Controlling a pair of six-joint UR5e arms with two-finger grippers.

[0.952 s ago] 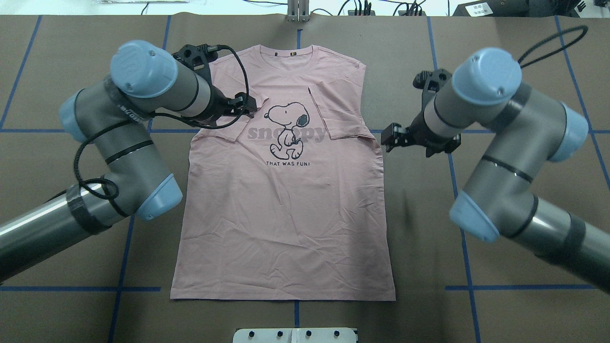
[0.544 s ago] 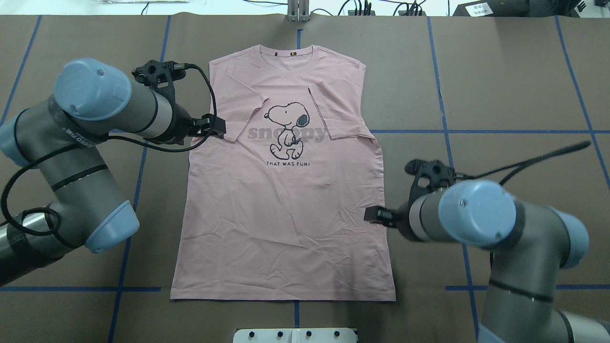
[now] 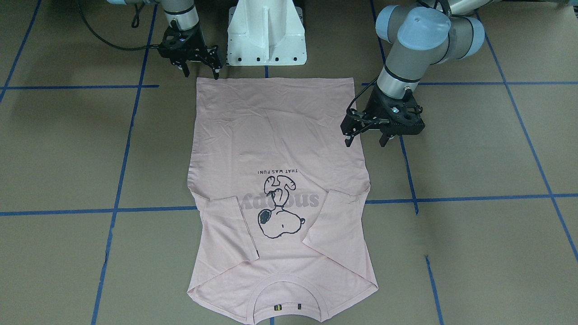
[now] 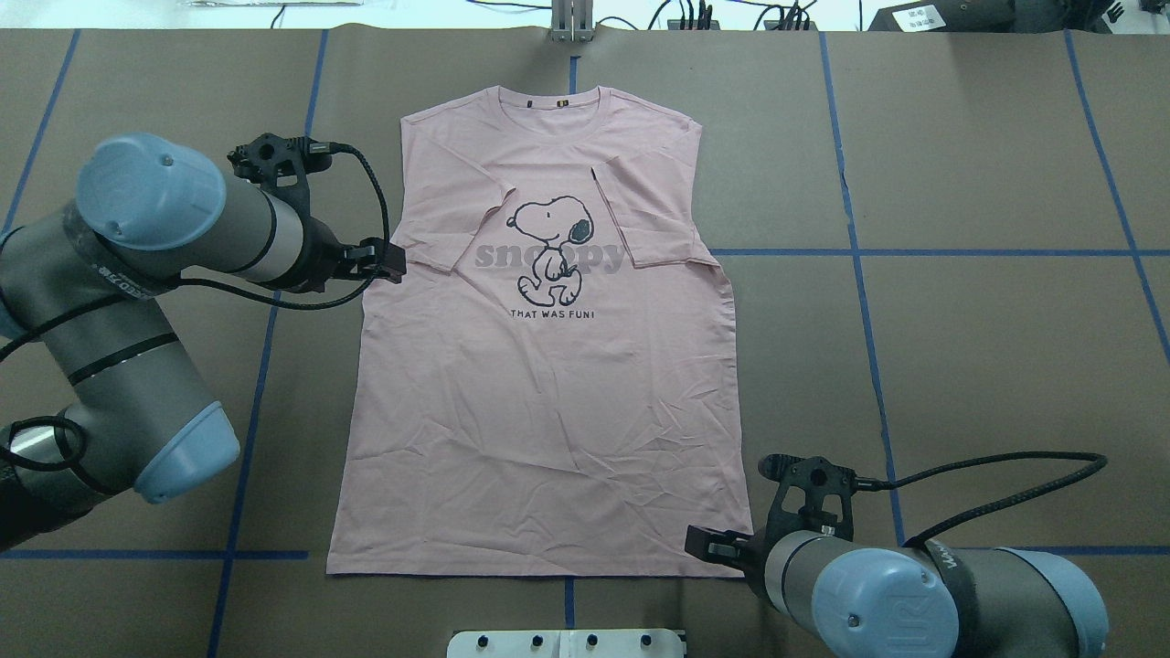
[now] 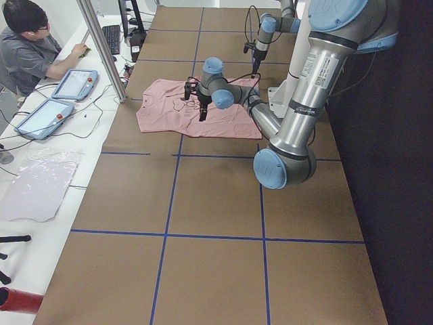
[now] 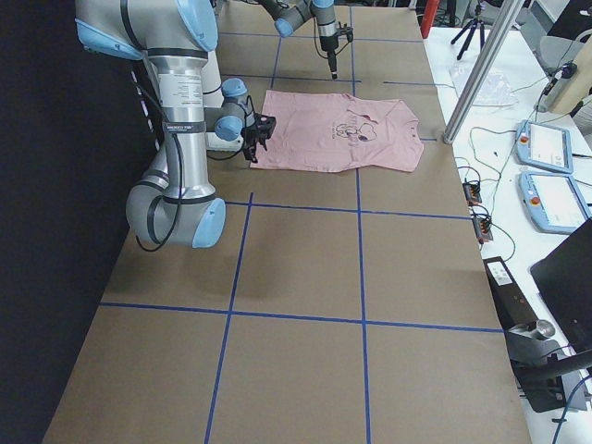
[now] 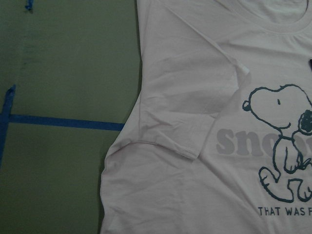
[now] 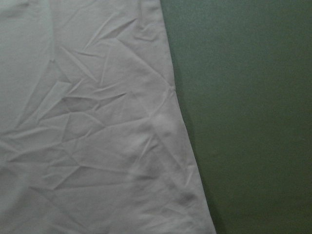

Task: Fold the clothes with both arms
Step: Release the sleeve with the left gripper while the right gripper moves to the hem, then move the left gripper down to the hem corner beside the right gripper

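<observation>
**Both hands open at the shirt's edges**

Your pink T-shirt (image 4: 548, 411) lies flat and print up in the middle of the brown worktop (image 4: 987, 347). The collar points away from the robot, and both sleeves are turned in over the chest. Look at the left hand (image 3: 365, 141): fingers spread, gripping nothing, right at the shirt's side edge near the folded sleeve. Now the right hand (image 3: 202, 72): also spread wide and empty, poised at the hem corner on its own side. Neither hand touches the cloth.
</observation>
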